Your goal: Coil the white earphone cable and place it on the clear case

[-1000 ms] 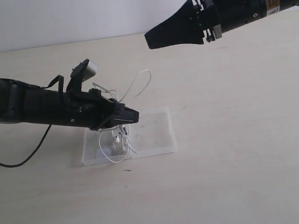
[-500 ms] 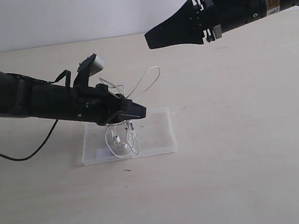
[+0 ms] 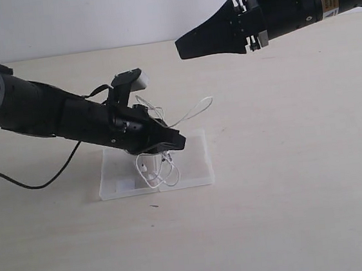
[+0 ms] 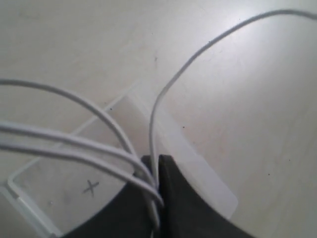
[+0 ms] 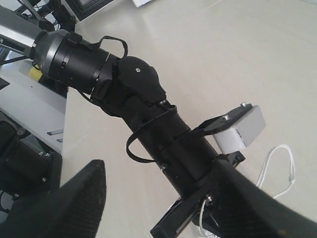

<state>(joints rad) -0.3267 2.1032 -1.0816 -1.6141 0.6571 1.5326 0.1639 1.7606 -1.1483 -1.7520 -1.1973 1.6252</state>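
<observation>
- Cable loops are gathered but loose: the white earphone cable [image 3: 161, 171] hangs in a few slack coils from the left gripper [image 3: 172, 141] at the centre of the exterior view. An earbud and the lowest loops dangle right over the clear case. Whether they actually touch it is hard to tell.
- One long loop strays toward the upper right of the bundle, past the case's far edge, so the coil looks untidy rather than compact.
- The clear case [image 3: 193, 162] lies flat and open on the table [image 3: 291, 201], just below and left of centre. The bundle hangs over its middle part.
- The left gripper's jaws are pinched together on several strands. In the left wrist view the wires run in between the dark fingertips, with the case beneath.
- The right gripper [image 3: 188, 46] hovers at the upper right, well apart from cable and case, with its jaws spread wide and nothing in them.
- Judged from this, the coiling is largely done and the bundle is over its target. What is left is lowering it and letting go so that it rests on the case. The stray loop may need tucking in.
</observation>
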